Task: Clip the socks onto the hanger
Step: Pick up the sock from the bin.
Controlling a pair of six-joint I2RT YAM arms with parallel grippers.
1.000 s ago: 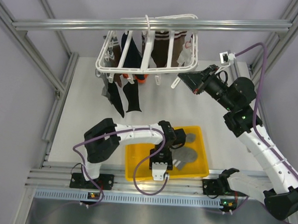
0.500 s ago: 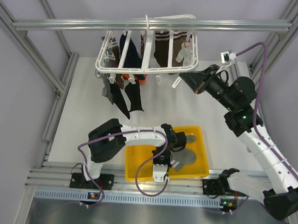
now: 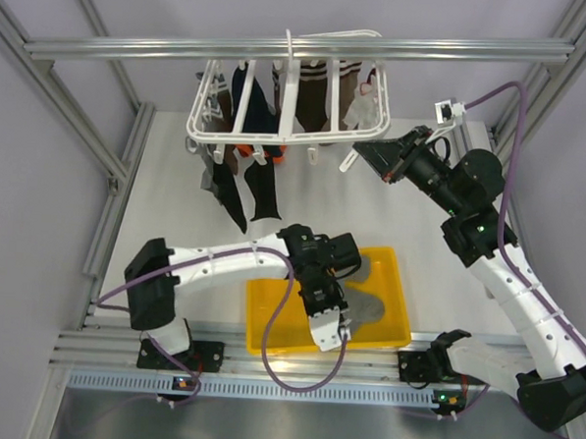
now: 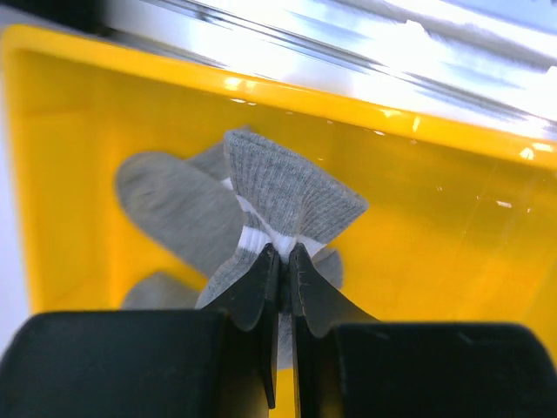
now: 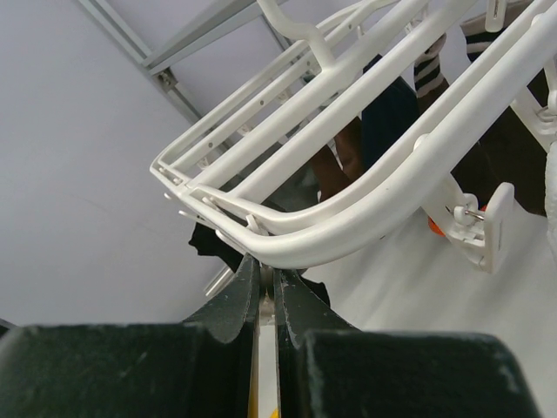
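The grey socks (image 3: 369, 307) lie in the yellow tray (image 3: 268, 321). My left gripper (image 3: 339, 325) is just above the tray. In the left wrist view it (image 4: 283, 252) is shut on one grey sock (image 4: 287, 187) at the white stripes near its cuff. The other grey sock (image 4: 170, 209) lies flat beside it. The white hanger (image 3: 290, 133) hangs from the top rail. My right gripper (image 3: 362, 148) is at its right front corner. In the right wrist view it (image 5: 265, 272) is shut on a small white clip just under the hanger's rim (image 5: 374, 200).
Black and navy socks (image 3: 260, 188) and brown striped socks (image 3: 319, 93) hang clipped on the hanger. Another free clip (image 5: 487, 231) dangles at the rim's right. Aluminium frame posts stand at both sides and a rail (image 3: 282, 50) crosses above.
My left arm's elbow has swung out to the left and its wrist has turned over the tray, with the grey sock pinched. The hanger has swayed slightly left. The right arm has hardly moved.
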